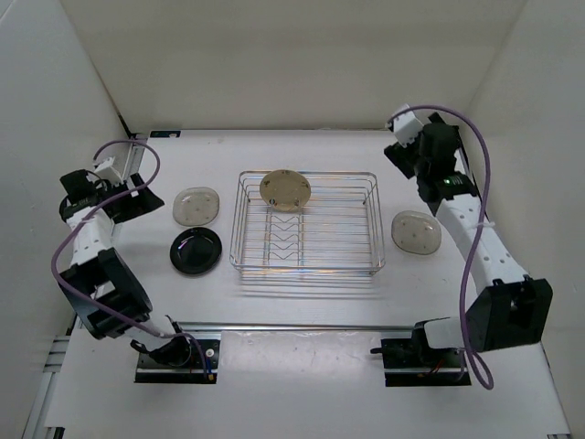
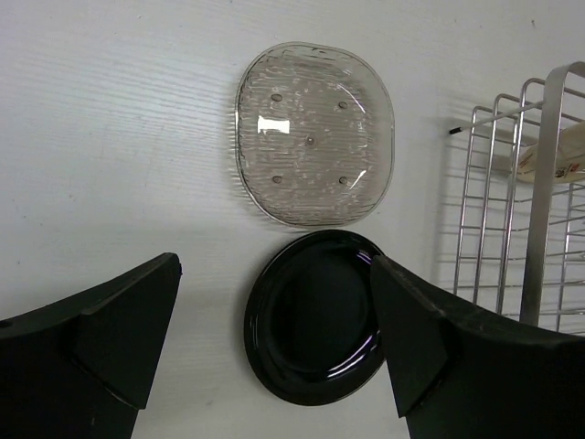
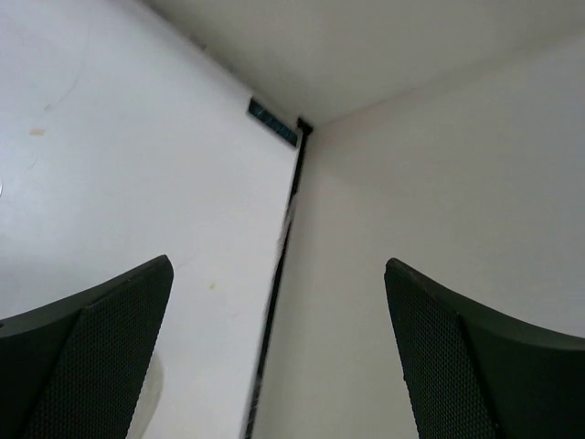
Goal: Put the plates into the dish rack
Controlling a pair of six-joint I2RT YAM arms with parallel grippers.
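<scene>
tan round plate (image 1: 285,190) racked in chrome wire dish rack (image 1: 307,268); left tool (image 2: 274,302) n right tool (image 3: 279,302) gaping, next grab glossy black round plate (image 2: 311,320) imo

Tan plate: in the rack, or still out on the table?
In the rack. The tan plate sits inside the dish rack at its far end, propped up rather than lying flat.

The white counter (image 1: 302,311) carries the dish rack (image 1: 235,219) at centre. Left of the rack lie a smoky-grey plate (image 1: 196,205) and, just beside it toward the near edge, the black plate (image 1: 196,250). A second smoky-grey plate (image 1: 416,231) lies right of the rack.
</scene>
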